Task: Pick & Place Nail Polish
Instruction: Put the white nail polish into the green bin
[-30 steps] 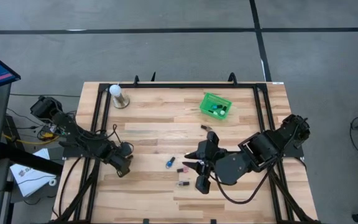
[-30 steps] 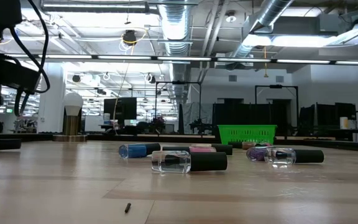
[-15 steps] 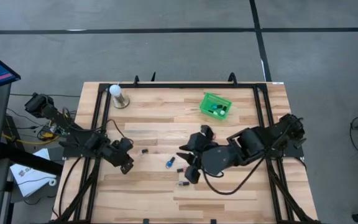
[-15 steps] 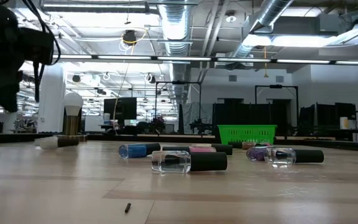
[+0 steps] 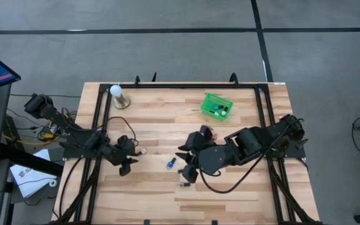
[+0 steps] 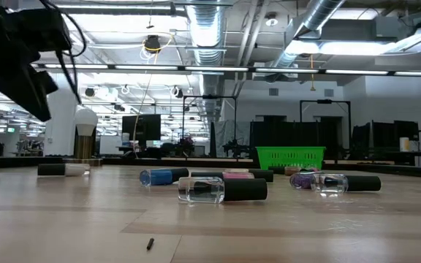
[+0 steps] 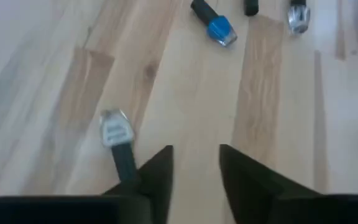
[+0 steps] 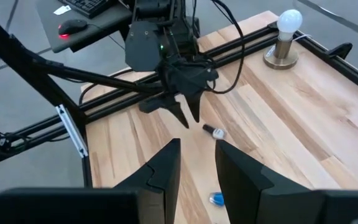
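So the left pincer (image 5: 130,164) is hanging over the left part of the wooden surface (image 5: 161,125), fingers spread and grasping nothing; a pale bottle with a dark cap (image 5: 141,150) is lying on its side just beside those fingers, clear of them; the left wrist view is showing the same bottle (image 7: 118,144) flat on the wood next to one finger (image 7: 157,180). Far back on the left, a white ball-topped stand (image 5: 119,97) is standing upright. Moving right, a blue bottle (image 5: 170,163) is lying near the middle, with another small bottle (image 5: 184,184) closer to the near edge; in the low view, a clear one with a black cap (image 6: 222,190) is lying nearest the camera, with the blue one (image 6: 163,176) and a few more behind it. The right pincer (image 5: 185,164) is hovering just right of the blue bottle; its fingers are parted a little and nothing is sitting between them. Far right, a green basket (image 5: 217,105) is sitting with some bottles inside.
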